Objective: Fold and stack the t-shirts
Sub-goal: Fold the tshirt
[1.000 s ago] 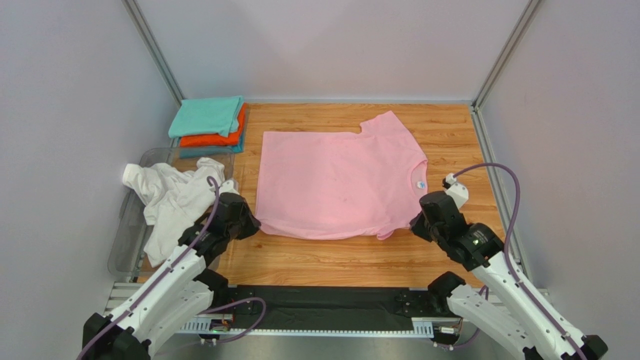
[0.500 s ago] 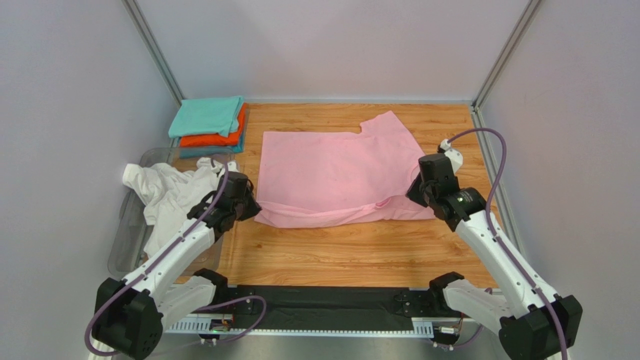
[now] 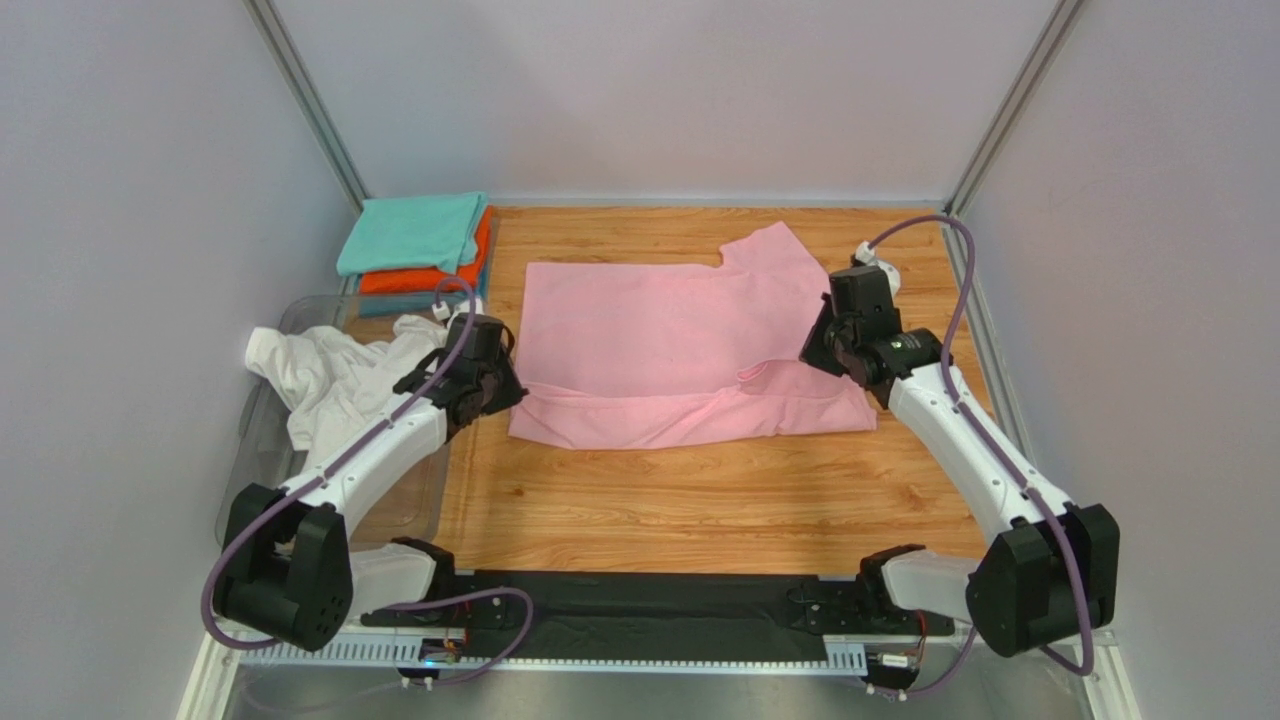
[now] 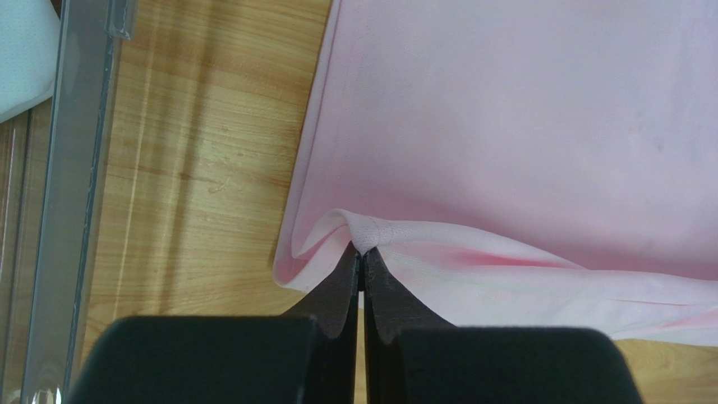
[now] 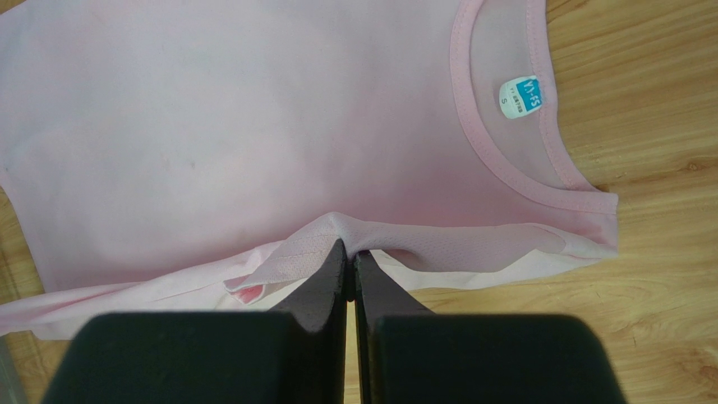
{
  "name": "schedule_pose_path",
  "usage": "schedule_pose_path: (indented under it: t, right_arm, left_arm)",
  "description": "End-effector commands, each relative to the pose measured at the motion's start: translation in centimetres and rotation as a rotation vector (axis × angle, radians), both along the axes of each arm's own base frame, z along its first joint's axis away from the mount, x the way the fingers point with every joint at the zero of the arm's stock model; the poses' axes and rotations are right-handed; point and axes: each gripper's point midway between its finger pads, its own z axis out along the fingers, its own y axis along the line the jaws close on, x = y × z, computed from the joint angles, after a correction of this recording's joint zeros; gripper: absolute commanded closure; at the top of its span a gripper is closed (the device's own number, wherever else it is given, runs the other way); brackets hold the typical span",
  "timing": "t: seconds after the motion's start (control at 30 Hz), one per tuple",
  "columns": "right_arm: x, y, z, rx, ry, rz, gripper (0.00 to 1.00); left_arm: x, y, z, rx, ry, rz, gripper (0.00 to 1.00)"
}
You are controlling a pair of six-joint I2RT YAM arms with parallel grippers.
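A light pink t-shirt (image 3: 669, 338) lies spread on the wooden table, its near edge lifted and rolled back over itself. My left gripper (image 3: 505, 393) is shut on the shirt's near left corner (image 4: 371, 231). At the right, beside the collar (image 5: 514, 168), my right gripper (image 3: 819, 353) is shut on a pinch of the hem (image 5: 354, 236). A white t-shirt (image 3: 349, 393) lies crumpled in a clear bin at the left. Teal (image 3: 413, 233), orange (image 3: 436, 279) and blue (image 3: 406, 302) folded shirts are stacked at the back left.
The clear plastic bin (image 3: 256, 473) stands along the table's left edge, its wall showing in the left wrist view (image 4: 72, 168). Grey walls close in the table on three sides. Bare wood (image 3: 676, 503) stretches between the shirt and the arm bases.
Both grippers have carried the shirt's near edge away from the bases toward the back, folding it over the shirt. The visible pink area has become shorter front to back.
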Motion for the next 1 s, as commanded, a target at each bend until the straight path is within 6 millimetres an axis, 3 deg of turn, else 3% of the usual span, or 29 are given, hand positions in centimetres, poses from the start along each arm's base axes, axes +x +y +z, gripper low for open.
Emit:
schedule_pose_path:
  t: [0.0, 0.53, 0.97]
  right_arm:
    - [2.8, 0.6, 2.7, 0.011, -0.105, 0.037, 1.0]
    - [8.0, 1.4, -1.7, -0.009, -0.032, 0.083, 1.0]
    - [11.3, 1.8, -4.4, -0.028, -0.004, 0.079, 1.0]
  left_arm:
    - [1.9, 0.2, 1.4, 0.005, -0.054, 0.001, 1.0]
    - [4.7, 0.4, -1.7, 0.027, 0.01, 0.016, 1.0]
    - [5.5, 1.1, -3.2, 0.055, 0.038, 0.037, 1.0]
